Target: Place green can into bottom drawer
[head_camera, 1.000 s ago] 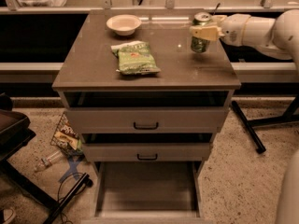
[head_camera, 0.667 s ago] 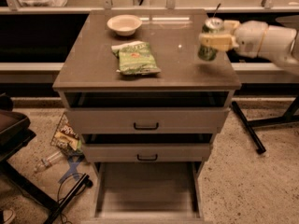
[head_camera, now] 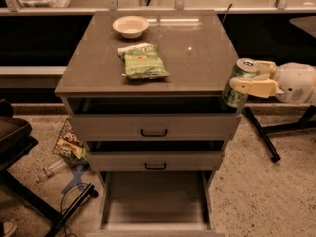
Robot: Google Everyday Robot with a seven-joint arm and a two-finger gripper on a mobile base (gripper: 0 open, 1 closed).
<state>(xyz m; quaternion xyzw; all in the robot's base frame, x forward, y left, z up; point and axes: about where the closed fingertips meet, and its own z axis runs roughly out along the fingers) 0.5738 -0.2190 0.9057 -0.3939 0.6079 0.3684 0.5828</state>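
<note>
Camera view shows the gripper point(head_camera: 243, 81) beside the cabinet point(head_camera: 197, 63) squeezing the green can point(head_camera: 234, 98); it should lower it slowly, upright, over the bottom drawer point(head_camera: 155, 204).

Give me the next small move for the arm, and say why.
Probably lower the can and bring it left, over the bottom drawer. The pincer, shut on the can, holds it just off the cabinet's right front corner, level with the top. The bottom drawer stands open, well below and to the left.
</note>
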